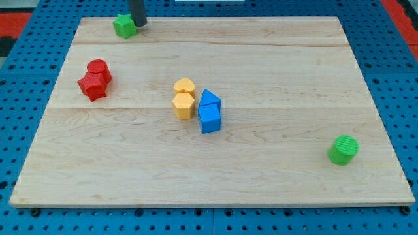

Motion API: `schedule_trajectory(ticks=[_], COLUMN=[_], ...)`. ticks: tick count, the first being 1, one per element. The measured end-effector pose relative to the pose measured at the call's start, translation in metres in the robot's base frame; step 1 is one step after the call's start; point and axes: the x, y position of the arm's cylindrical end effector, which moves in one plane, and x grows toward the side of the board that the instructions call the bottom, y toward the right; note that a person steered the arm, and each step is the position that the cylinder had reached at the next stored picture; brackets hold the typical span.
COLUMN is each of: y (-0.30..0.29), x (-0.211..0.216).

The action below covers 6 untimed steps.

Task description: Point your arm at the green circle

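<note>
tip: my tip (138, 24) sits at the view's top edge of the counter (274, 59), just right of the green star-like block (124, 26), touching it or nearly so; can't tell which.
hand: none on this rig, only a rod, so there is nothing to spread or pinch.
target: green circle (343, 149) is at the view's lower right, near the counter's right edge, well apart from my tip.
risk 1: wrong green. The star block is right beside my tip; stopping here would likely point at the wrong piece.
risk 2: a straight diagonal run passes close to the yellow pair (184, 98) and blue pair (209, 111) mid-counter; clipping them would scatter them.
risk 3: overshoot at the target could shove the circle off the nearby edge.
clear of path: red pair (95, 78) at the view's left.
hidden: rod is cut off by the view's top; arm not visible.
unclear: exact shapes of the stacked-looking pairs are hard to separate.
</note>
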Motion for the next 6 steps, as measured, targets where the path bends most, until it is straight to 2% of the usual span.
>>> schedule_trajectory(ticks=[1, 3, 5, 6], y=[0.061, 0.22, 0.417, 0.465], x=[0.037, 0.175, 0.288, 0.364])
